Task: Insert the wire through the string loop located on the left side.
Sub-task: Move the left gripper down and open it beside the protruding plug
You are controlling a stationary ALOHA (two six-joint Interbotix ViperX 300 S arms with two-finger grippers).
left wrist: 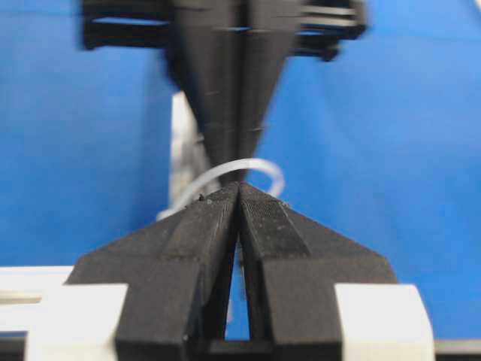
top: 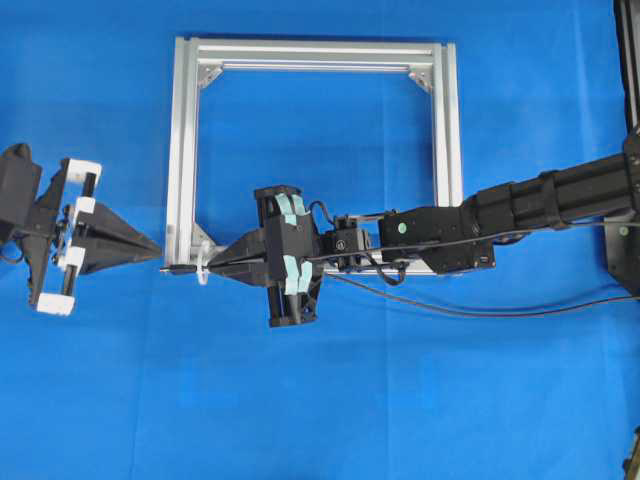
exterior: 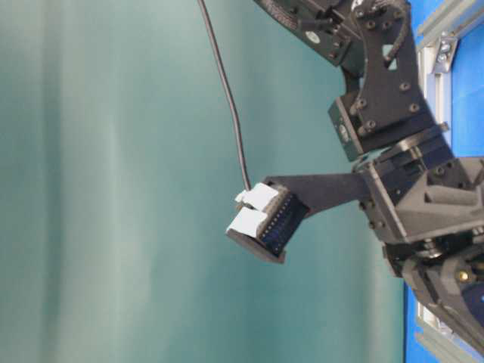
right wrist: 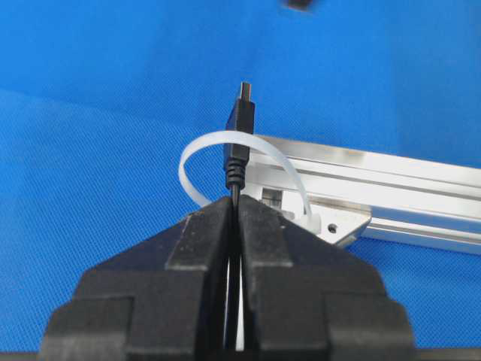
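Wire (top: pixel 480 305) first: black, held at its plug end by the right pincer (top: pixel 215 264), pads pressed together on the cable just behind the plug.

Largest to smallest, all placed against the aluminium frame (top: pixel 185 150):

- Desk (top: pixel 100 400), blue cloth, carries the frame.
- Frame: silver, square, lying flat.
- Right arm (top: pixel 540 205) crosses the frame's right post and lies over its bottom rail; its pincer points at the bottom-left corner.
- Left pincer (top: pixel 158 244) sits outside the frame, just left of that same corner, tips together, nothing between them. It faces the right pincer tip to tip.
- Wire trails from the right pincer back under the arm and off past the frame's right side.
- String loop (right wrist: pixel 244 169): white, fixed at the bottom-left corner, standing up in an arch.
- Plug tip (right wrist: pixel 242 124): in the right wrist view it pokes through the loop, the white band crossing in front of it.
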